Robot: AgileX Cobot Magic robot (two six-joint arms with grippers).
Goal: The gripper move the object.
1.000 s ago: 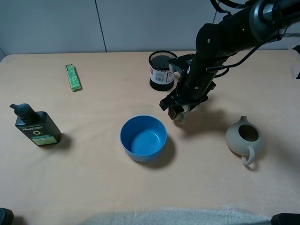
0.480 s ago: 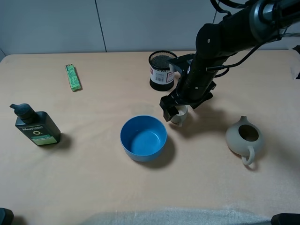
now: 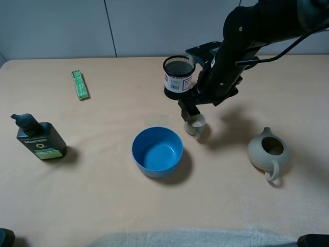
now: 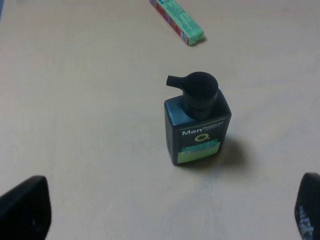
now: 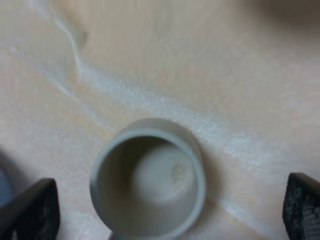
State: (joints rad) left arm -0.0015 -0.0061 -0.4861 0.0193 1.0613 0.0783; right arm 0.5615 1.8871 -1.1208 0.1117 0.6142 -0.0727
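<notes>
The small beige-grey cup (image 3: 196, 126) stands upright on the tan table, just right of the blue bowl (image 3: 157, 151). My right gripper (image 3: 188, 111) hangs just above and behind it, open and empty. In the right wrist view the cup (image 5: 150, 175) sits low between the two wide-spread dark fingertips (image 5: 30, 210), touching neither. My left gripper (image 4: 165, 210) is open and empty, its fingertips (image 4: 22, 210) showing at the frame corners over bare table near the dark green pump bottle (image 4: 197, 122).
A black mesh pen holder (image 3: 178, 77) stands right behind the right gripper. A beige teapot (image 3: 268, 151) sits at the right. The pump bottle (image 3: 38, 138) is at the left and a green packet (image 3: 79, 84) at the back left.
My right gripper has let go of the cup and risen up and back toward the pen holder. The cup stays standing beside the blue bowl.
</notes>
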